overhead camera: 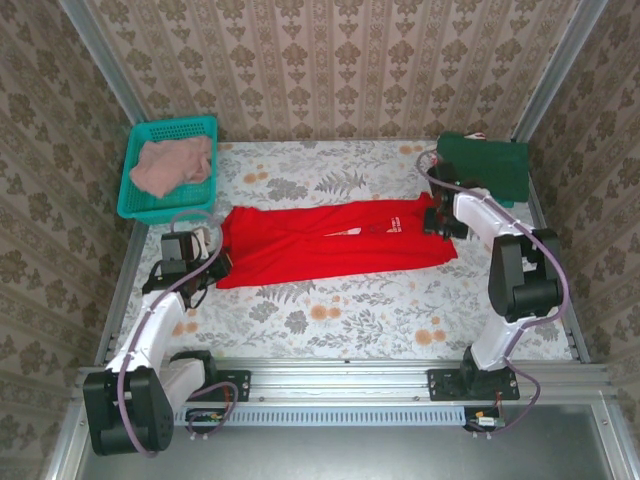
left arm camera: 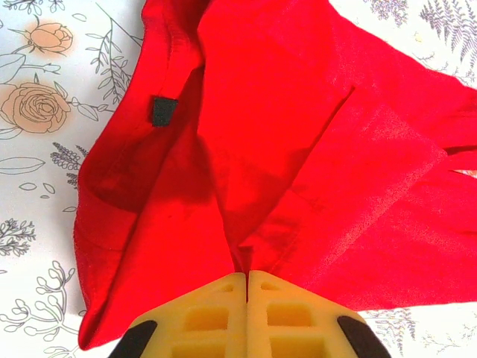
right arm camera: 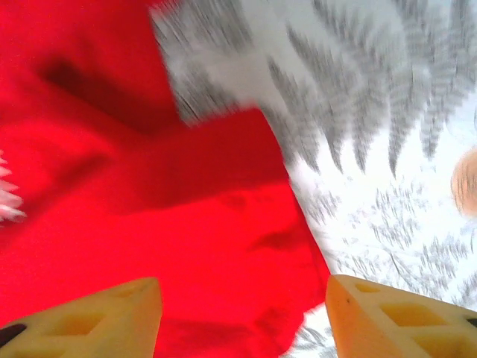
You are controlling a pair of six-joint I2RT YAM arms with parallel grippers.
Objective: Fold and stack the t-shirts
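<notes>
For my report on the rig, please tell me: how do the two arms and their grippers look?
The left arm and right arm have white links, black joints and a looping purple-grey cable. The left gripper and right gripper have pale yellow wedge fingers with hollow pockets.

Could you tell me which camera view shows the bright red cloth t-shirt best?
The top external view: the whole bright red cloth t-shirt lies in a long, partly folded strip. The left wrist view shows one pinched fold, the right wrist view a blurred edge.
</notes>
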